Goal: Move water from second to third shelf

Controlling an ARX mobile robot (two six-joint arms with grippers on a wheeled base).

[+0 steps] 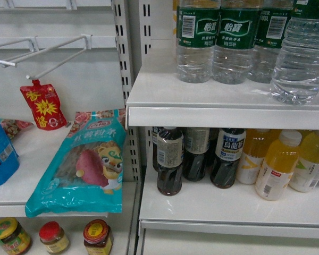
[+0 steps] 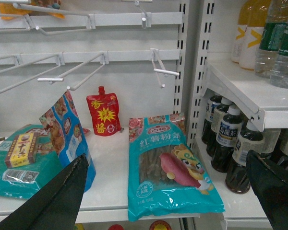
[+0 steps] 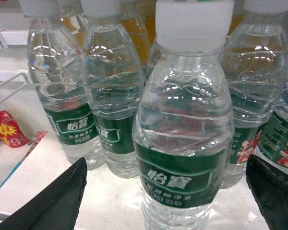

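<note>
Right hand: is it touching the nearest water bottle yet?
Apart. The right wrist view shows the water bottle standing between the open right hand, bare shelf visible beside each finger.

Lighting's pretty even and bright, cool white, looks like it comes from overhead. The white shelf is nearly washed out in the head view, and the lower shelf sits in soft shadow under it. Small glare streaks on the water bottles in the right wrist view, and the nearest one is slightly soft. The teal bag has shiny hotspots. All three views are a bit grainy, with mild bending at the edges.
</note>
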